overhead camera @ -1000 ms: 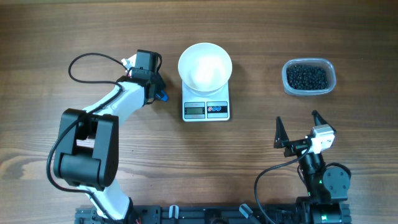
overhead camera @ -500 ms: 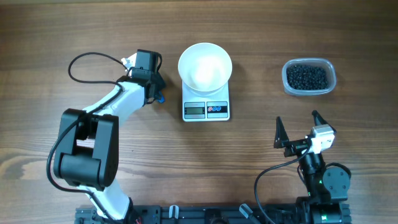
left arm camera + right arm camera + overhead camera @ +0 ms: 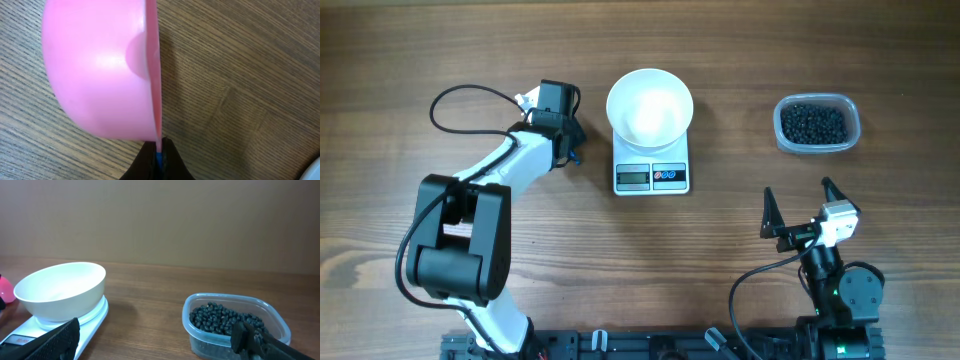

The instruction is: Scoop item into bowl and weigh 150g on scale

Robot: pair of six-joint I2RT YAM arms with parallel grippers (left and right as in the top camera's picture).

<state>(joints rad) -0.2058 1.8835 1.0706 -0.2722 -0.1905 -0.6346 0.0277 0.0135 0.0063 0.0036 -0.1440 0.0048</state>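
While beads (image 3: 812, 124) fill the tub (image 3: 778, 126), bowl (image 3: 650, 105) tops scale (image 3: 671, 163).

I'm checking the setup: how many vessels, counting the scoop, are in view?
3. The white bowl sits on the scale; the clear tub of black beads stands far right; the pink scoop is in the left gripper, left of the scale. None appears hidden.

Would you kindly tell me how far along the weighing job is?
Done: the round white bowl sits empty on the small white digital scale. In hand: the left claw is shut on the pink plastic scoop. Left: all scooping; the tiny black beads lie in the clear plastic tub, right claw open.
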